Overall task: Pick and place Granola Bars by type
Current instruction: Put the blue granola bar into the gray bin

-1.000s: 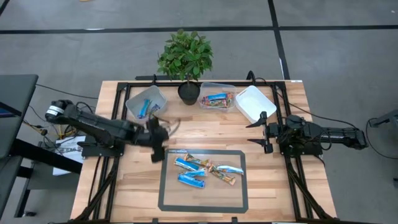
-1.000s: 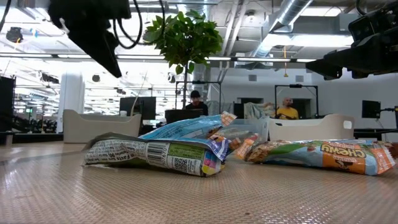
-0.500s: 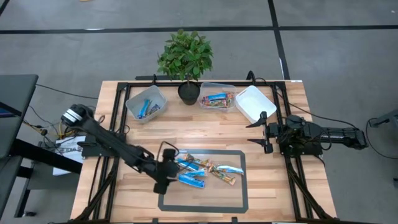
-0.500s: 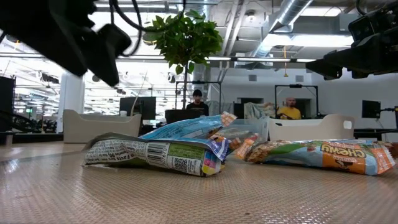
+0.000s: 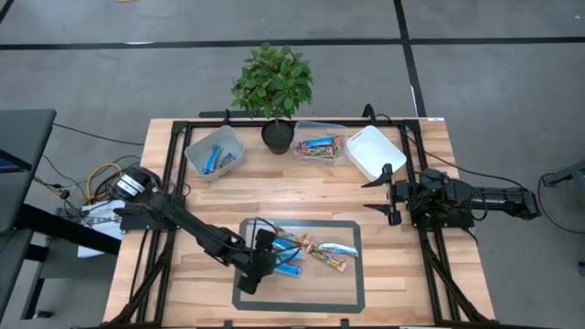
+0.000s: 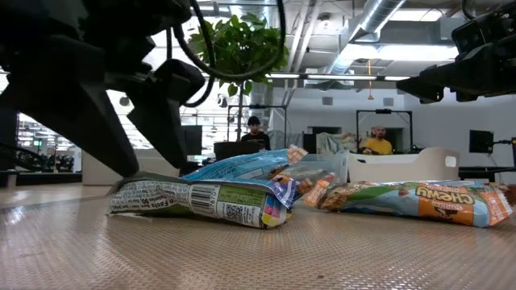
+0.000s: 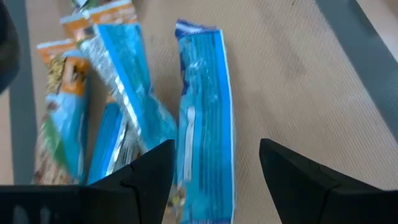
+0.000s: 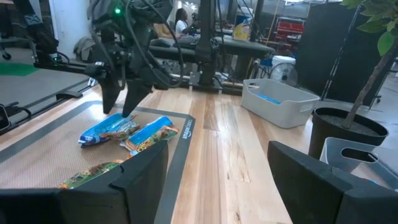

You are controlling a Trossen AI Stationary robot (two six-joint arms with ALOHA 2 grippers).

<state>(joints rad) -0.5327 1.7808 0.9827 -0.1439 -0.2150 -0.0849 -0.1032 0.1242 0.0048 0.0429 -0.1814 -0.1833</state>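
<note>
Several granola bars lie flat in a loose pile on the dark-framed mat: blue ones and tan-orange ones. My left gripper is open and low over the pile's left end. In the left wrist view my left gripper has one finger on each side of a blue bar, and no touch shows. In the low view its fingers hang just above the nearest bar's left end. My right gripper waits open above the table's right side, away from the bars.
Three bins stand along the far edge: the left one holds blue bars, the middle one multicoloured bars, and the right one shows white. A potted plant stands between the left and middle bins. People sit in the room beyond.
My left gripper has swung from near the left bin toward the table's near edge and to the right. It has come down over the left end of the pile on the mat. The bars lie as before, and my right arm has kept still.
</note>
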